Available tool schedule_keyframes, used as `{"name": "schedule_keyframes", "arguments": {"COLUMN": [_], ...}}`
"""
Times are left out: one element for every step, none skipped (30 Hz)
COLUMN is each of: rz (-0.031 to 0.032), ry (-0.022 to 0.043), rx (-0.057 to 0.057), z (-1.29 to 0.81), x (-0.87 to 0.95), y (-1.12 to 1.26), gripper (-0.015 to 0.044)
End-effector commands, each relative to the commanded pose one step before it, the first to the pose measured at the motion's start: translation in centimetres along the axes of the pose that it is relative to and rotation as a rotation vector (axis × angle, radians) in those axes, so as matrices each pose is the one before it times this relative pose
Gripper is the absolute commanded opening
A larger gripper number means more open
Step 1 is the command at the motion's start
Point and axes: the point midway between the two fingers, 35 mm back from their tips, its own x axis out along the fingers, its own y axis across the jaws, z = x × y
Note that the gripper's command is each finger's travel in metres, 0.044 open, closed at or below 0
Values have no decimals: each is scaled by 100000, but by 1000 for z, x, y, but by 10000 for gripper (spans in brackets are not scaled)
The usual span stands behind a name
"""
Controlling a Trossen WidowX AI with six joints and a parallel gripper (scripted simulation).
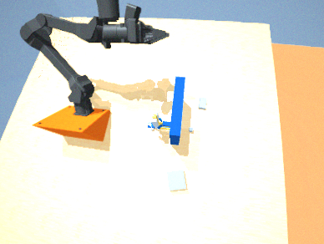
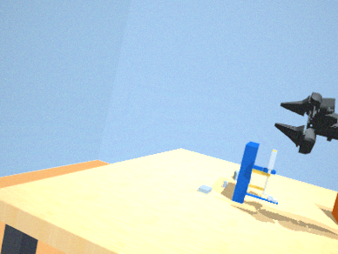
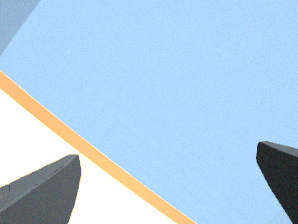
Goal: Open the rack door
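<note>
Rack door (image 1: 177, 109) (image 2: 246, 173), below the open end effector (image 1: 160, 34) (image 2: 278, 115) (image 3: 169, 157), well apart

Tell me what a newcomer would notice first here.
Probably the bright blue upright, standing on the pale table. Next, the black gripper, raised with its fingers wide apart, clear of the upright. Then the orange wedge under the arm's base, at the left in the top view.

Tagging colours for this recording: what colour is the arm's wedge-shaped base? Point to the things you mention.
Orange (image 1: 93, 122); the top view shows it best.
</note>
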Motion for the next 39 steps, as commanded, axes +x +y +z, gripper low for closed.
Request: {"name": "schedule_keyframes", "arguments": {"rz": [18, 58, 113, 164, 195, 226, 258, 290, 322, 355, 332, 368, 405, 442, 480, 518, 555, 593, 631, 669, 769, 804, 838, 872, 906, 940, 973, 1007, 1040, 1073, 1106, 1138, 1170, 1202, 1233, 1264, 1294, 1324, 1354], "ry": [446, 1339, 2230, 2683, 2678, 2673, 2666, 2659, 2650, 2640, 2638, 2627, 2614, 2600, 2584, 2568, 2550, 2531, 2511, 2490, 2451, 2428, 2404, 2378, 2351, 2324, 2295, 2265, 2234, 2202, 2169, 2136, 2101, 2065, 2028, 1991, 1952, 1913, 1873], "rx": [-181, -536, -867, -1001, -954, -906, -859, -811, -764, -717, -774, -727, -681, -635, -589, -544, -498, -453, -409, -365, -209, -165, -122, -80, -38, 4, 45, 85, 125, 164, 203, 241, 279, 316, 352, 388, 423, 457, 491], "z": [-63, -189, -314, -377, -375, -373, -371, -369, -366, -364, -373, -370, -368, -366, -364, -362, -359, -357, -354, -352, -336, -333, -330, -327, -324, -320, -317, -314, -310, -307, -303, -300, -296, -292, -288, -284, -280, -276, -272], "x": [58, 172, 283, 338, 336, 333, 331, 328, 325, 322, 320, 317, 314, 310, 307, 303, 300, 296, 292, 288, 280, 276, 271, 267, 262, 257, 252, 247, 242, 236, 231, 225, 220, 214, 208, 202, 196, 190, 184], "y": [-21, -65, -110, -135, -136, -138, -140, -141, -143, -144, -159, -160, -161, -162, -162, -163, -164, -164, -165, -165, -149, -150, -151, -152, -153, -153, -154, -154, -155, -155, -156, -156, -157, -157, -157, -157, -158, -158, -158], "gripper": [374, 348, 321, 295, 295, 295, 295, 295, 295, 295, 295, 295, 295, 295, 295, 295, 295, 295, 295, 295, 295, 295, 295, 295, 295, 295, 295, 295, 295, 295, 295, 295, 295, 295, 295, 295, 295, 295, 295]}}
